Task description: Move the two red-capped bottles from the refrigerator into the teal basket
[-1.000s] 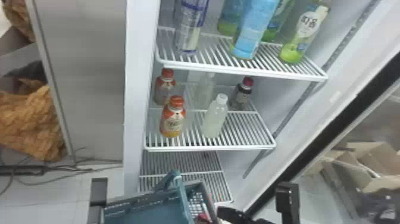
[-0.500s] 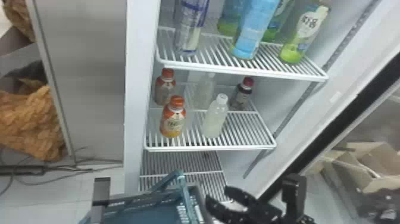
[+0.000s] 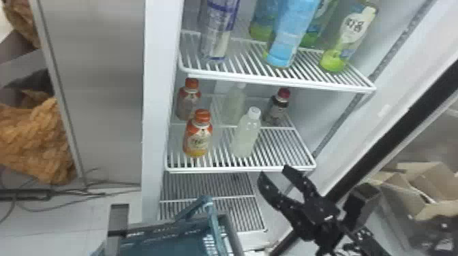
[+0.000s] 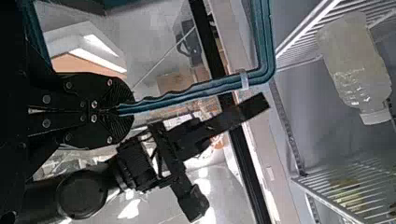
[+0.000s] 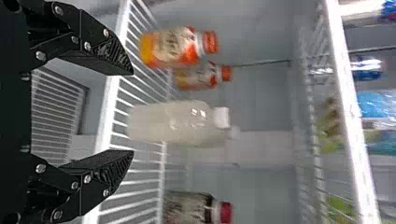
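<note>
Two bottles with orange-red caps, a front one (image 3: pixel 198 136) and a rear one (image 3: pixel 188 102), stand on the left of the middle shelf; the right wrist view shows the front bottle (image 5: pixel 170 46) and rear bottle (image 5: pixel 198 76) too. My right gripper (image 3: pixel 274 173) is open below the shelf's front edge, right of these bottles; in its wrist view the gripper (image 5: pixel 132 113) faces a clear white-capped bottle, nothing between its fingers. My left gripper (image 3: pixel 117 221) is at the basket's left; in its wrist view, the gripper (image 4: pixel 120 109) is shut on the teal handle (image 4: pixel 201 90). The teal basket (image 3: pixel 170 243) sits at the bottom.
White-capped bottles (image 3: pixel 247 132) stand beside the red-capped ones, with a dark bottle (image 3: pixel 277 105) with a dark red cap behind right. The upper shelf (image 3: pixel 272 80) holds tall bottles. The refrigerator's left wall (image 3: pixel 158 85) and the black-edged door (image 3: pixel 402 136) flank the opening.
My right gripper has risen from the bottom edge toward the middle shelf, its fingers coming into view. The basket has shifted slightly lower; the bottles have not moved.
</note>
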`<state>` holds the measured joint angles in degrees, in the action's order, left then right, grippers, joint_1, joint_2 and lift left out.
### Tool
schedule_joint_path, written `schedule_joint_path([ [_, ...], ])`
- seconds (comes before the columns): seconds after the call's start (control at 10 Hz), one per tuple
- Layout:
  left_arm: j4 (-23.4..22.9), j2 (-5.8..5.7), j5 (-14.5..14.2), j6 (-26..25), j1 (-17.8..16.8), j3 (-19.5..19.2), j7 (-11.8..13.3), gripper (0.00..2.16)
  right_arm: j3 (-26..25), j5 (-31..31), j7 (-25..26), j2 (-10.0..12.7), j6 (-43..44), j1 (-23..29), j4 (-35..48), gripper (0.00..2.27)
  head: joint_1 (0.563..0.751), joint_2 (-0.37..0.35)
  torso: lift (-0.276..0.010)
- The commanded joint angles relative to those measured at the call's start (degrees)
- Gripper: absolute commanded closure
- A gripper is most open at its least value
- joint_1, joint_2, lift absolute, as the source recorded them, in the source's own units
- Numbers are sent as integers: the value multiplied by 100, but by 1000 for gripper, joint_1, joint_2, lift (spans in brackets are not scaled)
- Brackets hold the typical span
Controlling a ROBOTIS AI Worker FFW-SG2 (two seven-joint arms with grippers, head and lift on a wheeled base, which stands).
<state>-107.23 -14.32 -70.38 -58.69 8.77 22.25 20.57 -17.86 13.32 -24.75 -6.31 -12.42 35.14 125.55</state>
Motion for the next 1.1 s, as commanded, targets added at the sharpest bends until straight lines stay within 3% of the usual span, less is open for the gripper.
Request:
schedule_joint_path([
  [0.0,0,9,23,-8,-5,3,0,1133,73,-30,119,7,412,-252,-356,463,695,-350,-228],
  [0.3,0,0,0,-8,-5,14,8,1133,278,-87,392,-81,1087,-829,-1158,401,695,-350,-228],
  [0.8,0,0,-11,-8,-19,48,35,1133,278,-304,1271,-11,2044,-1194,-1509,263,695,-350,-228],
  [1.0,0,0,-23,-23,-33,60,35,1133,267,-384,1332,-55,2156,-1574,-1973,262,695,-350,-228],
])
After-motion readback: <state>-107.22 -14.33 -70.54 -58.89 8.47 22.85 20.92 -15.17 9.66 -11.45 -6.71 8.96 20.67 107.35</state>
